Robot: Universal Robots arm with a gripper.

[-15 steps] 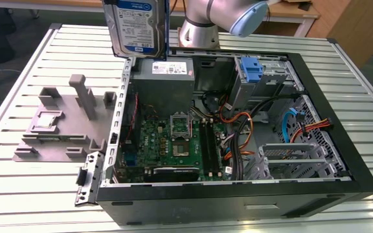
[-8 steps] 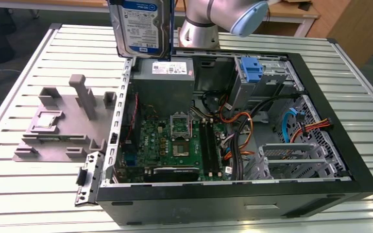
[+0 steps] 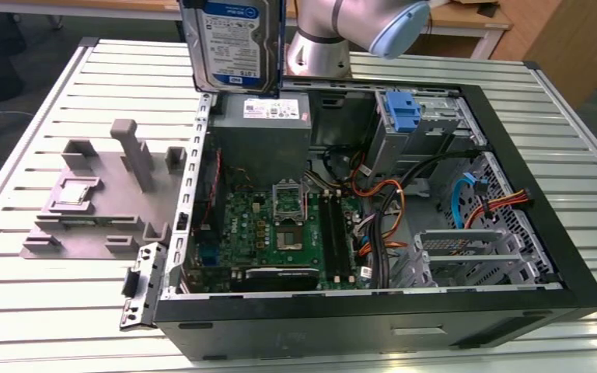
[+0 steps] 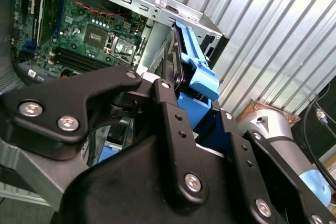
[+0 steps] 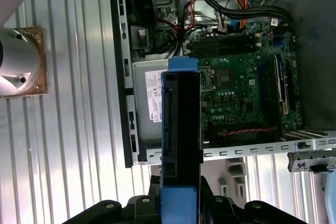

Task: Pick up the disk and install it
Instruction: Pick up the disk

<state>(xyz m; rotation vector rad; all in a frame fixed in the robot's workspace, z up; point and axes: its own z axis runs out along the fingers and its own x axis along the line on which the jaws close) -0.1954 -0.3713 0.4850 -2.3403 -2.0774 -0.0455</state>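
Item: disk point(image 3: 231, 43), a flat silver-metal drive with a blue-and-white label of small print facing the exterior view, framed by a blue plastic bracket. Position: held upright in the air above the open computer case point(image 3: 547, 256), over the corner where the power supply point(image 3: 262, 116) sits, and touching neither. In both wrist views the disk point(image 4: 176, 64) point(image 5: 181, 129) is seen edge-on, a dark slab with the blue bracket around it. Holder: gripper point(image 4: 191, 103) point(image 5: 178, 192), black, its fingers clamped on the disk from either side; the silver arm point(image 3: 350, 27) rises beyond the case's far edge. Case contents: power supply, a grey box with a white printed label point(image 5: 152, 100), directly below the disk; green motherboard point(image 3: 283, 225) on the case floor beside the power supply, with black memory slots; blue caddy point(image 3: 403, 113) in the drive bay at the far corner, across from the power supply; orange, black and blue cables point(image 3: 387, 210) running from the motherboard towards the drive bays. Support: the case lies on its side, lid off, on a slatted metal counter point(image 3: 29, 101). Also on the counter: a grey plastic fixture point(image 3: 102, 194) with upright posts, just beside the case on the exterior view's left.
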